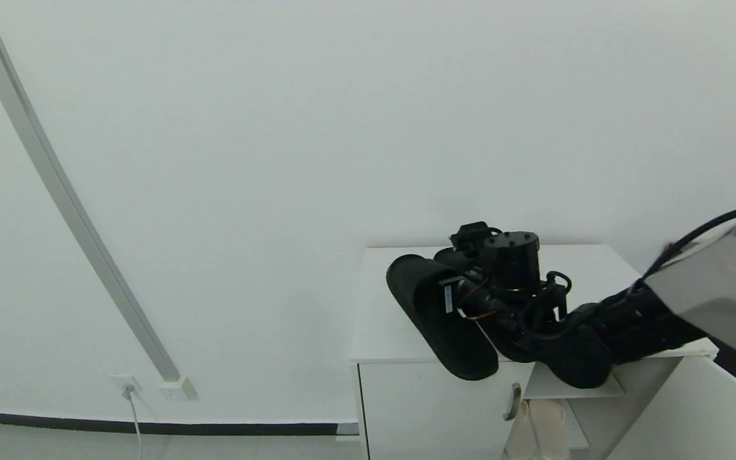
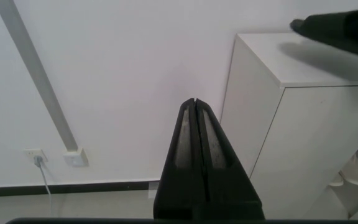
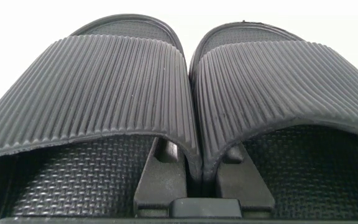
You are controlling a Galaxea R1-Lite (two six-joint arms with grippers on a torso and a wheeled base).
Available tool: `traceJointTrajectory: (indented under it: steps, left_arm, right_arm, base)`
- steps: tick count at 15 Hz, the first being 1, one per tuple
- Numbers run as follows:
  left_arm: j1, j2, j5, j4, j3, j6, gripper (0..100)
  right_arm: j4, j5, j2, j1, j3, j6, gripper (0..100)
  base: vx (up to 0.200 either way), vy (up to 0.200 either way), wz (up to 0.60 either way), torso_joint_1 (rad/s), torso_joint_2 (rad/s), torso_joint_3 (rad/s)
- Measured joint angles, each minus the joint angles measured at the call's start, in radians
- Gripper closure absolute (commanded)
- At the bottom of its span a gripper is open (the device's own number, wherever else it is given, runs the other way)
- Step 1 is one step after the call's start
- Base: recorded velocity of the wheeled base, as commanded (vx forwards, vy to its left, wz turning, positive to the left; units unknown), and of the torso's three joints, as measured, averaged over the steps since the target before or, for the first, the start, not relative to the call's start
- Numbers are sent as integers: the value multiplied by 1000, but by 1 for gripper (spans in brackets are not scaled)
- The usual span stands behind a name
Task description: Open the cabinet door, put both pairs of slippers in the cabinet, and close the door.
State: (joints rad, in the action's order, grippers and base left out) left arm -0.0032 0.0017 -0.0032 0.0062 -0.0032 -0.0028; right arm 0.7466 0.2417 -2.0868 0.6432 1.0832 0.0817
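Observation:
A pair of black slippers [image 1: 444, 319] is held side by side in the air above the white cabinet [image 1: 387, 319], their ends overhanging its front edge. My right gripper [image 3: 197, 180] is shut on the two touching inner walls of the black slippers [image 3: 191, 87], one finger [image 3: 157, 177] under each ribbed strap. The cabinet's right door [image 1: 694, 415] stands open, and a pair of white slippers [image 1: 537, 428] rests inside on a low shelf. My left gripper [image 2: 194, 106] hangs shut and empty to the left of the cabinet [image 2: 266, 124], away from it.
The cabinet's left door [image 1: 432, 409], with a metal handle [image 1: 513, 401], is closed. A white wall stands behind, with a slanted cable duct [image 1: 68, 204] and a socket with a plugged-in cable [image 1: 126, 386]. Open floor lies left of the cabinet.

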Motion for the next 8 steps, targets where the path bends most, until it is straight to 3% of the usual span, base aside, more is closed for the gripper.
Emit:
traceJointTrajectory:
  steps: [5, 8]
  left_arm:
    - [0, 0, 0, 0, 0, 0, 100]
    - [0, 0, 0, 0, 0, -1, 100]
  right_arm:
    - [-52, -224, 299, 46, -241, -72, 100]
    - [-106, -253, 404, 85, -314, -76, 100]
  base:
    - [0, 0, 0, 0, 0, 0]
    - [0, 0, 0, 0, 0, 0]
